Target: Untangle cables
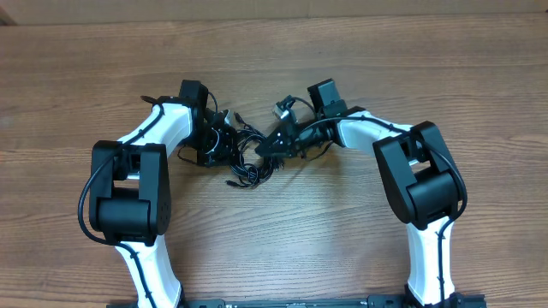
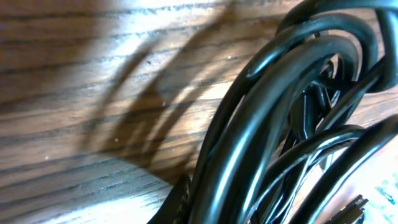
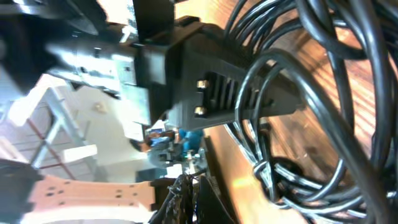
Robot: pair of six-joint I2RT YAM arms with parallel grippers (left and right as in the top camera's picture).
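Note:
The cables [image 1: 248,164] lie as a black tangle of loops on the wooden table [image 1: 274,51], between my two grippers. My left gripper [image 1: 216,144] is at the tangle's left side. In the left wrist view thick black cable loops [image 2: 280,124] fill the right half and press against one fingertip [image 2: 180,202]; the jaws are shut. My right gripper [image 1: 276,144] is at the tangle's right side. In the right wrist view its jaws [image 3: 189,186] are shut with nothing between the tips. The cables [image 3: 336,93] loop around the left gripper's black body [image 3: 211,87].
Both white arms reach in from the table's near edge, with their black elbow joints [image 1: 128,192] [image 1: 424,175] on either side of the tangle. Bare wood lies beyond the grippers and toward the near edge.

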